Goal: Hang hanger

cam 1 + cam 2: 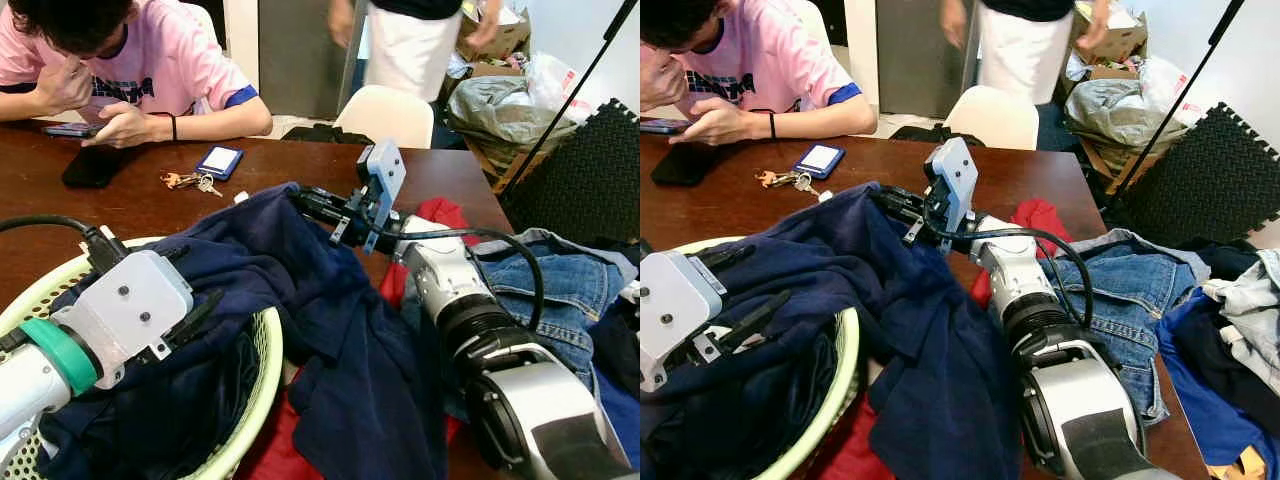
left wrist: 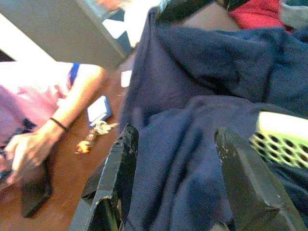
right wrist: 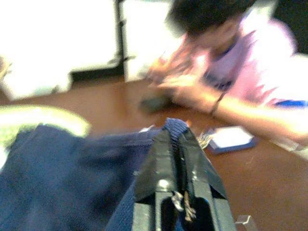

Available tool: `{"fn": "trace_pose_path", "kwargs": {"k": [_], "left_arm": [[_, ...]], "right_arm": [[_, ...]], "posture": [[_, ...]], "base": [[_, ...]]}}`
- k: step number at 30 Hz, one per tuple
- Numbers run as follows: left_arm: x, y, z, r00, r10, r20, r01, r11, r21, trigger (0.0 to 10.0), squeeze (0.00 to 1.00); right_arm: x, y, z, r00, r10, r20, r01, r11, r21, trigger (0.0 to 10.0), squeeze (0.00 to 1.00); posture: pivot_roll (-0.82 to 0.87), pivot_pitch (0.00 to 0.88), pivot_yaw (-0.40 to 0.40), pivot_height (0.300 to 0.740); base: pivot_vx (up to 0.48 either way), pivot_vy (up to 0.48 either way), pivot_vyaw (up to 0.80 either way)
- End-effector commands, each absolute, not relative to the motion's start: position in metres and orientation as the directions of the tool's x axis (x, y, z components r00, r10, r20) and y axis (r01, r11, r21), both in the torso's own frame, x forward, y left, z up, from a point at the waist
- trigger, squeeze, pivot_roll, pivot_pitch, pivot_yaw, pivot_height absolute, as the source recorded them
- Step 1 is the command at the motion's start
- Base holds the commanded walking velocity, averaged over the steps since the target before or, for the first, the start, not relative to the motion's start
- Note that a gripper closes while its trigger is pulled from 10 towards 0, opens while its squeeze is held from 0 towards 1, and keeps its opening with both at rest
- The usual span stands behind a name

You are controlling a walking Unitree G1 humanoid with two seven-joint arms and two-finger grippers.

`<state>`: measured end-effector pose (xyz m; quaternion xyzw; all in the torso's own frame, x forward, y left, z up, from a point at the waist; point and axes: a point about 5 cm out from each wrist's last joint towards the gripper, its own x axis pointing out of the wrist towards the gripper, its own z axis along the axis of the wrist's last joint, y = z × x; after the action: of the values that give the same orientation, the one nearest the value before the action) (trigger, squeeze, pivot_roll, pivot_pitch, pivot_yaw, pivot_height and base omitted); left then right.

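Hanger-hanging looks barely begun, since no hanger can be made out and the work so far is only with a navy garment draped over the rim of the pale green laundry basket on the brown table. Beyond the basket, the right gripper is pinched together on an edge of that garment, while the left gripper hovers over the basket with its fingers apart, holding nothing. Finding a hanger, fitting the garment and hanging it all remain, I judge.
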<state>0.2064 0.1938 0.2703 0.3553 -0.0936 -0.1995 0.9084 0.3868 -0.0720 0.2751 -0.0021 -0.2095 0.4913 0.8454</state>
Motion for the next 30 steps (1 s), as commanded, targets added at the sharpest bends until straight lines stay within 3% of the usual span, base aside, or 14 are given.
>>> {"fn": "trace_pose_path", "kwargs": {"k": [1,2,3,4,5,7,9,10,17,23,27,28,30], "left_arm": [[0.207,0.193,0.267,0.903,-0.429,0.016,0.304,0.666,0.681,10.0,0.00],[0.207,0.193,0.267,0.903,-0.429,0.016,0.304,0.666,0.681,10.0,0.00],[0.216,0.195,0.278,0.923,-0.366,0.121,0.196,0.716,0.670,10.0,0.00],[0.216,0.195,0.278,0.923,-0.366,0.121,0.196,0.716,0.670,10.0,0.00],[0.226,0.198,0.294,0.923,-0.295,0.246,0.078,0.769,0.634,10.0,0.00],[0.226,0.198,0.294,0.923,-0.295,0.246,0.078,0.769,0.634,10.0,0.00],[0.239,0.202,0.319,0.891,-0.186,0.414,-0.078,0.836,0.543,10.0,0.00],[0.241,0.204,0.324,0.881,-0.165,0.444,-0.101,0.850,0.517,10.0,0.00],[0.248,0.199,0.326,0.873,-0.156,0.462,-0.106,0.864,0.493,10.0,0.00],[0.251,0.196,0.322,0.874,-0.130,0.468,-0.118,0.878,0.465,10.0,0.00],[0.257,0.193,0.321,0.872,-0.088,0.481,-0.141,0.896,0.421,10.0,0.00],[0.260,0.191,0.321,0.871,-0.078,0.485,-0.147,0.901,0.408,10.0,0.00],[0.260,0.191,0.321,0.871,-0.078,0.485,-0.147,0.901,0.408,10.0,0.00]], "right_arm": [[0.387,-0.076,0.287,0.427,0.812,0.399,-0.819,0.534,-0.209,0.0,0.00],[0.387,-0.076,0.287,0.427,0.812,0.399,-0.819,0.534,-0.209,0.0,0.00],[0.380,-0.089,0.318,0.414,0.689,0.595,-0.800,0.587,-0.124,10.0,0.00],[0.380,-0.089,0.318,0.414,0.689,0.595,-0.800,0.587,-0.124,10.0,0.00],[0.364,-0.105,0.344,0.346,0.586,0.733,-0.813,0.577,-0.078,10.0,0.00],[0.364,-0.105,0.344,0.346,0.586,0.733,-0.813,0.577,-0.078,10.0,0.00],[0.331,-0.131,0.377,0.181,0.469,0.865,-0.861,0.500,-0.091,10.0,0.00],[0.323,-0.137,0.384,0.138,0.451,0.882,-0.869,0.482,-0.111,10.0,0.00],[0.304,-0.161,0.403,0.024,0.366,0.930,-0.909,0.395,-0.132,10.0,0.00],[0.302,-0.161,0.397,0.061,0.394,0.917,-0.898,0.422,-0.122,10.0,0.00],[0.301,-0.156,0.384,0.157,0.419,0.894,-0.862,0.500,-0.083,10.0,0.00],[0.301,-0.156,0.379,0.213,0.405,0.889,-0.842,0.537,-0.043,10.0,0.00],[0.301,-0.156,0.379,0.213,0.405,0.889,-0.842,0.537,-0.043,10.0,0.00]], "posture": [[0.31,0.138,-0.027,0.740],[0.31,0.138,-0.027,0.740],[0.30,0.133,-0.031,0.740],[0.30,0.133,-0.031,0.740],[0.30,0.125,-0.031,0.740],[0.30,0.125,-0.031,0.740],[0.29,0.116,-0.031,0.740],[0.28,0.112,-0.030,0.740],[0.27,0.101,-0.034,0.740],[0.26,0.093,-0.037,0.740],[0.25,0.071,-0.026,0.740],[0.24,0.063,-0.019,0.740],[0.24,0.063,-0.019,0.740]], "base": [[0.000,0.000,0.00],[0.000,0.000,0.00],[0.000,0.000,0.00],[0.000,0.000,0.00],[0.000,0.000,0.00],[0.000,0.000,0.00],[0.000,0.000,0.00],[0.000,0.000,0.00],[0.000,0.000,0.00],[0.000,0.000,0.00],[0.000,0.000,0.00],[0.000,0.000,0.00],[0.000,0.000,0.00]]}}
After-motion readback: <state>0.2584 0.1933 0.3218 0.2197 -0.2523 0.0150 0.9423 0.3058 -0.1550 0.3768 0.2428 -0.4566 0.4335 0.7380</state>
